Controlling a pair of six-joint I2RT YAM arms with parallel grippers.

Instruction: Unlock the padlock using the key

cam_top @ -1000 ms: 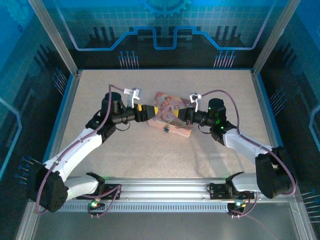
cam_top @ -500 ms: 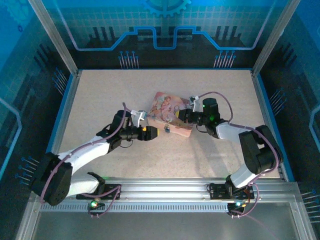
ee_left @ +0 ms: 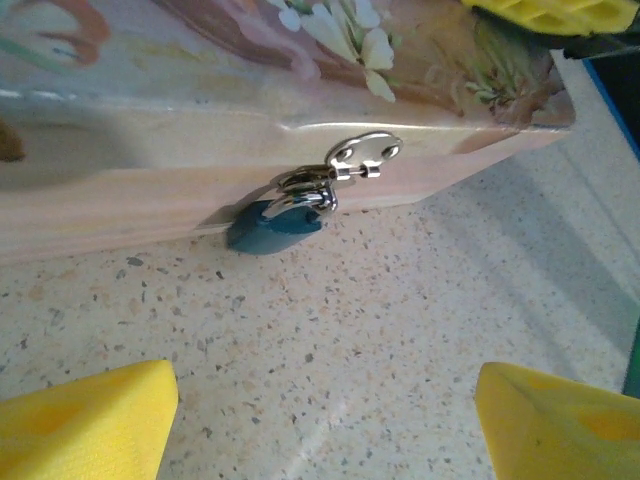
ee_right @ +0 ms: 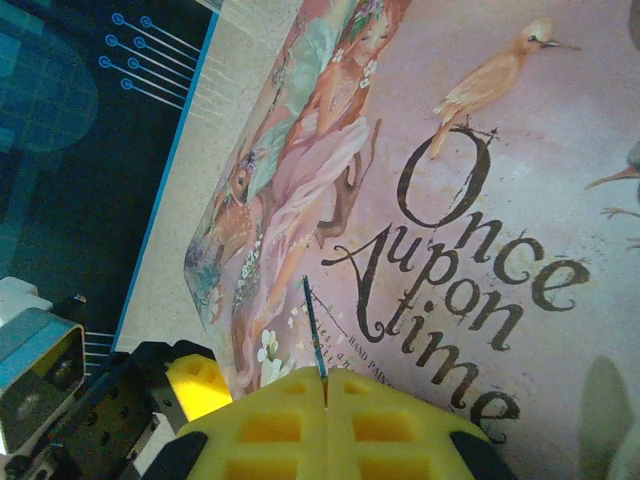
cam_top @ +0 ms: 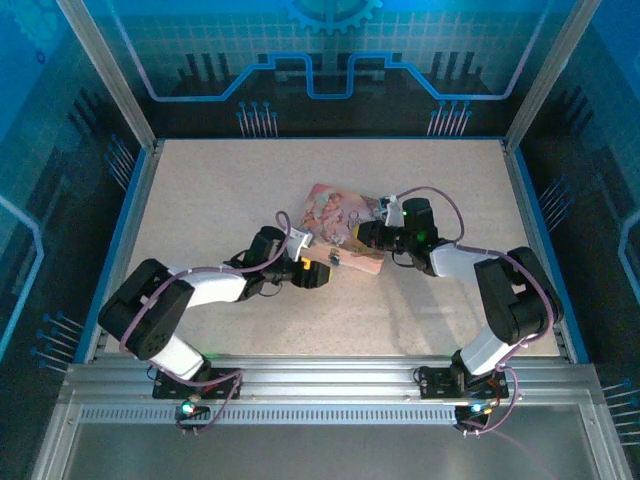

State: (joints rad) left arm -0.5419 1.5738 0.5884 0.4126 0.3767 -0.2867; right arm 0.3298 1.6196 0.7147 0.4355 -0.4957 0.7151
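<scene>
Padlock (ee_left: 275,225) hangs at the pink tin's (ee_left: 150,200) front hasp (ee_left: 355,160). Left gripper (ee_left: 325,420) has swung off the tin to face it, jaws apart, ready to steady it. Right gripper (ee_right: 325,378) hovers over the tin, clamped on what looks like the key (ee_right: 312,325).

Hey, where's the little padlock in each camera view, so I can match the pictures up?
Top external: padlock at the pink tin's near edge, near picture centre.
Left wrist: padlock upper middle, hanging from the silver hasp on the tin's side wall.
Right wrist: the tin's illustrated lid faces the camera.
Shared landmark: the pink tin.
</scene>
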